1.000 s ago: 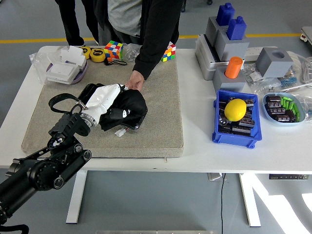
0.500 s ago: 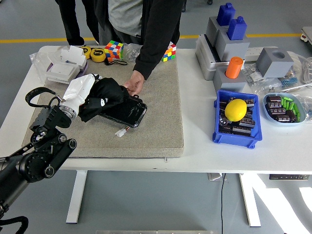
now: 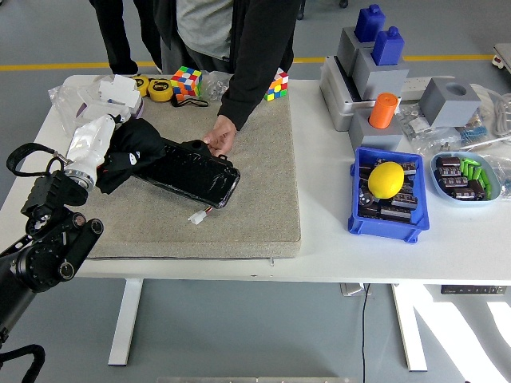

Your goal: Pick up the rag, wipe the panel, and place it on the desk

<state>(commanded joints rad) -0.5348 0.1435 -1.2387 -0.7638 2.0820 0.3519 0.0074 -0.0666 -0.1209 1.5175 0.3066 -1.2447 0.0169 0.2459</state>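
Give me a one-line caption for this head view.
Robot's left hand draws a black rag off the panel's left end; a person's hand steadies it.

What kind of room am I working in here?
Probably a robotics lab or workshop: a blue parts bin and grey fixture blocks crowd the white table, and yellow floor tape runs behind.

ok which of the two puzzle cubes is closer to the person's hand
The cube left of the person's sleeve, by the yellow tape measures; the other cube sits further right, at the mat's far edge.
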